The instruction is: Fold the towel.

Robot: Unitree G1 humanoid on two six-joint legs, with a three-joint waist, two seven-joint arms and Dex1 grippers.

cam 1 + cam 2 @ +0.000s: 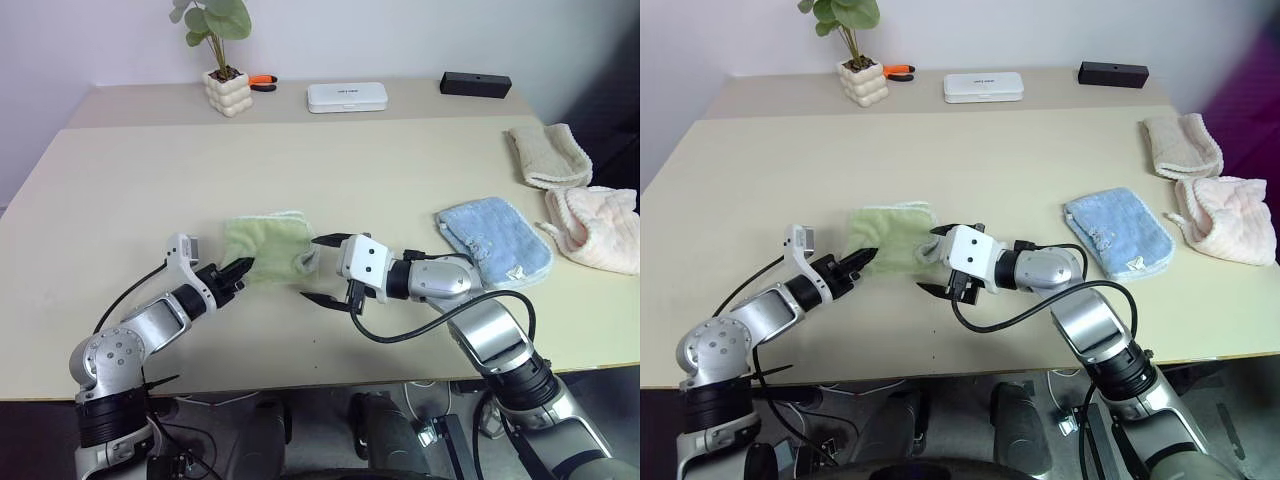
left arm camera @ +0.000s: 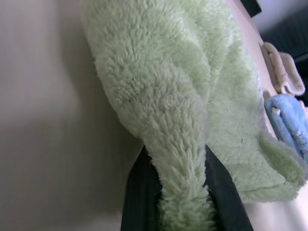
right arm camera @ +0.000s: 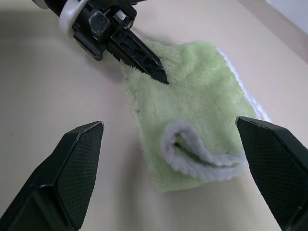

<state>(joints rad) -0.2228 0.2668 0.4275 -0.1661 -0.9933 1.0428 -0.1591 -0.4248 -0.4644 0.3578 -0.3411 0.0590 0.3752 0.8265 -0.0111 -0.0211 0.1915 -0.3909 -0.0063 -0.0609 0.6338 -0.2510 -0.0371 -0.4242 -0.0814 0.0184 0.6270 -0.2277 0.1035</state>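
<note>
Currently pinching the towel (image 1: 268, 248) edge in closed left gripper (image 1: 240, 270); right gripper (image 1: 322, 270) wide open beside it. Best lifted gently, keeping the corner aligned.

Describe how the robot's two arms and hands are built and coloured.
Both arms are silver-grey metal with black joint bands. The left hand has a white bracket at the wrist and two slim black pointed fingers. The right hand sits on a white boxy housing with small dark holes; its black fingers have broad pads with a fine mesh texture. Black cables loop beside each forearm.
</note>
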